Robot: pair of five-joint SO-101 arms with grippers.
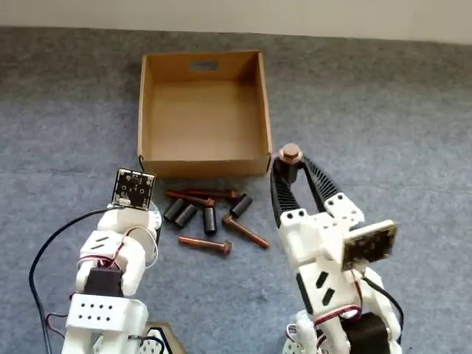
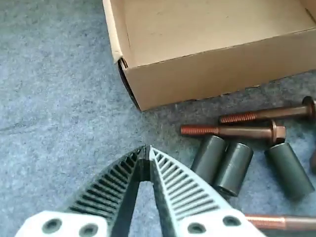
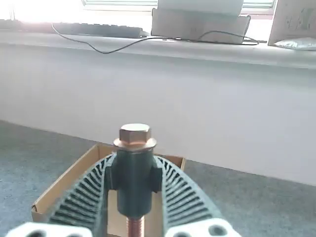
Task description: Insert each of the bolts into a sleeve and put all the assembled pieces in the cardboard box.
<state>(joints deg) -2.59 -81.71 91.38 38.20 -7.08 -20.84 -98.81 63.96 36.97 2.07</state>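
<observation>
My right gripper [image 1: 290, 169] is shut on a dark sleeve [image 3: 134, 182] with a copper bolt through it, head [image 3: 135, 136] upward. It hangs just off the front right corner of the open cardboard box [image 1: 147, 110]. In front of the box lie several loose copper bolts [image 1: 205, 244] and dark sleeves [image 1: 186, 215]. My left gripper [image 2: 147, 152] is shut on nothing, low over the carpet, near the box's front left corner [image 2: 129, 84]. Two sleeves [image 2: 233, 169] lie side by side close beside its tip, with a bolt [image 2: 232, 131] beyond them.
Grey carpet covers the table. The box [image 3: 64, 190] has nothing inside it. A third bolt [image 1: 245, 231] lies slanted between the two arms. The left arm's body [image 1: 110, 258] stands at the front left, with cables trailing beside it.
</observation>
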